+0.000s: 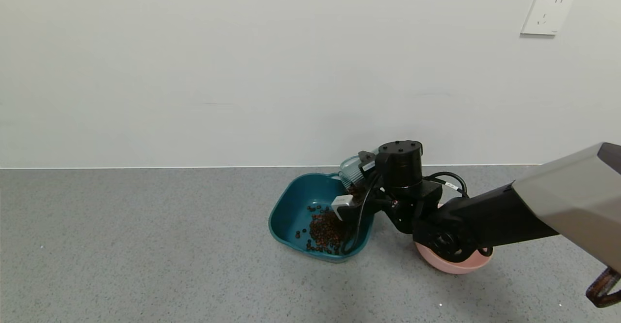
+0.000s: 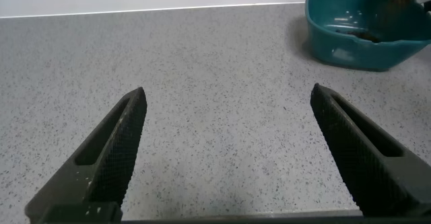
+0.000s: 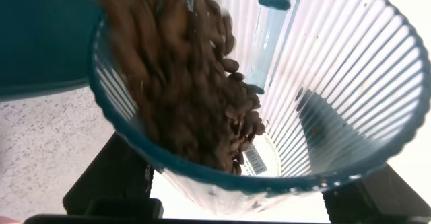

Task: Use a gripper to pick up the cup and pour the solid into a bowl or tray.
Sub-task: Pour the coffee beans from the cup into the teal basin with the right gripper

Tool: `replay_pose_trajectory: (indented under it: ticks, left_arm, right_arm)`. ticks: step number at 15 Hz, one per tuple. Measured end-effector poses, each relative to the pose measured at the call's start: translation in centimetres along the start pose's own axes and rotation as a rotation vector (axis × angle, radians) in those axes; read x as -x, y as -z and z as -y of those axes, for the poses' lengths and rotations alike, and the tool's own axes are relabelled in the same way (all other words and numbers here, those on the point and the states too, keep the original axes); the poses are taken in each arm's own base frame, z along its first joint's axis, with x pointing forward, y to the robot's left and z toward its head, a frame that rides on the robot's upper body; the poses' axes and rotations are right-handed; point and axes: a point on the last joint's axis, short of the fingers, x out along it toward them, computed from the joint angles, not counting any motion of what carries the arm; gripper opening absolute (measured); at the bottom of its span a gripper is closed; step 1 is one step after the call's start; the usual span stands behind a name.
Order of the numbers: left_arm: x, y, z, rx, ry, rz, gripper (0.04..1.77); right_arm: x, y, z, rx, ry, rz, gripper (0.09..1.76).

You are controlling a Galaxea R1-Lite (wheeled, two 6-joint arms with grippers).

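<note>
While the pour is under way, we read the scene from left to right, taking the teal basin (image 1: 291,206) as our landmark. Far left of the basin, the left end effector (image 2: 229,150) hovers idle over bare grey tabletop (image 1: 145,245), its two dark ribbed fingers (image 2: 118,150) spread wide with nothing between them; in its wrist view the basin sits well apart, near the wall.

Inside the basin we see a heap of brown beans (image 1: 324,233) gathered toward its right side, with a few strays scattered across the floor. Over the basin's far right corner hangs the cup (image 1: 350,169), tipped steeply with its mouth turned down toward the basin. The right end effector (image 1: 356,185) is pressed together on the cup's ribbed wall. In the right wrist view we look into the cup's mouth: beans (image 3: 195,96) are sliding along the lower wall and over the lip, and a good share remains inside.

Right of the basin, a pink bowl (image 1: 456,262) lies partly hidden beneath the right arm.

We judge the step in hand to be the emptying itself, roughly midway. The next move calls for more tilt, held steadily above the basin, so that the remaining beans fall inside the rim rather than onto the tabletop.
</note>
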Motion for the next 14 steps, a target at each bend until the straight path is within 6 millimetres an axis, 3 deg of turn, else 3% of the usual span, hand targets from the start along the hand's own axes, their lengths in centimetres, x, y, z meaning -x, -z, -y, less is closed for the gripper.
replay_pose_trajectory:
  ticks: [2, 14]
  left_arm:
    - [0.0, 0.0, 0.0, 0.0, 0.0, 0.0, 1.75]
    - [0.0, 0.0, 0.0, 0.0, 0.0, 0.0, 1.75]
  right_arm:
    - [0.0, 0.0, 0.02, -0.102, 0.002, 0.0, 1.36]
    - [0.38, 0.37, -0.12, -0.191, -0.006, 0.003, 1.36]
